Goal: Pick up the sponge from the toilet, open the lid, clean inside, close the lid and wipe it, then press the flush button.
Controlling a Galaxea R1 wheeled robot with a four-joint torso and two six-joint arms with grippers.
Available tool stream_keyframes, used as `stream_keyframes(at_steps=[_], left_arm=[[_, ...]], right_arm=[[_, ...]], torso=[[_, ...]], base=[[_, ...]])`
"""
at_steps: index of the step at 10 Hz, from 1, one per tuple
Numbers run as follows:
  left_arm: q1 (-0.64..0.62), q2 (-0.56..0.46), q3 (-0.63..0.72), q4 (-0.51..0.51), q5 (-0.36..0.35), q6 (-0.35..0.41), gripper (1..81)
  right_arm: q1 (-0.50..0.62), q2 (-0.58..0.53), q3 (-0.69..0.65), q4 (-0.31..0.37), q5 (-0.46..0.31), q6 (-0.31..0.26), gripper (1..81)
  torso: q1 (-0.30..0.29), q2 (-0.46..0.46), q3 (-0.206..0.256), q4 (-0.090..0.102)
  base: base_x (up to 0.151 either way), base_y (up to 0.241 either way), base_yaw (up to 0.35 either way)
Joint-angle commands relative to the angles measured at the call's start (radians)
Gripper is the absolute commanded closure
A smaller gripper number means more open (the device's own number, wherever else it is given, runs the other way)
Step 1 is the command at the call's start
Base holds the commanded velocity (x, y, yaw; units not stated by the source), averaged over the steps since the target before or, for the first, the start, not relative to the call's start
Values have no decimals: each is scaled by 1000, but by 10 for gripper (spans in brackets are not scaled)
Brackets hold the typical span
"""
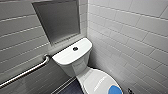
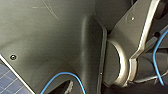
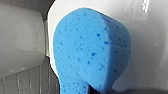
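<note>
The white toilet stands in the corner, its lid down. The dark flush button sits in the middle of the tank top. The blue sponge lies against the near end of the lid. In the right wrist view the sponge shows large over the lid and narrows to a pinched end at my right gripper, which is shut on it. The tank lies beyond the sponge.
A metal grab bar runs along the grey tiled wall left of the toilet, under a recessed niche. White tiled wall closes in on the right. Dark floor shows beside the bowl. The left wrist view looks onto my own dark body and blue cables.
</note>
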Motion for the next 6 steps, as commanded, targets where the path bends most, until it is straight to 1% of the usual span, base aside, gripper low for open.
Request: stream_keyframes(at_steps=[1,2,3,4,5,6], left_arm=[[-23,-184,309,12,78,9,10],[-44,-222,371,14,86,9,10],[-70,-259,434,15,92,9,10],[-99,-299,504,18,98,9,10],[-125,-322,544,20,115,9,10],[-155,-348,584,17,133,7,10]], right_arm=[[-162,-169,123,-115,-14,-1,811],[-240,-165,92,-143,-13,-6,811],[-339,-140,43,-189,-4,-9,811],[-432,-106,-25,-222,47,-9,811],[-506,-79,-94,-250,122,-7,811],[-568,-63,-148,-271,171,-6,811]], torso=[[0,0,0,0],[0,0,0,0],[0,0,0,0],[0,0,0,0],[0,0,0,0],[0,0,0,0]], base=[[0,0,0],[0,0,0],[0,0,0],[0,0,0],[0,0,0],[0,0,0]])
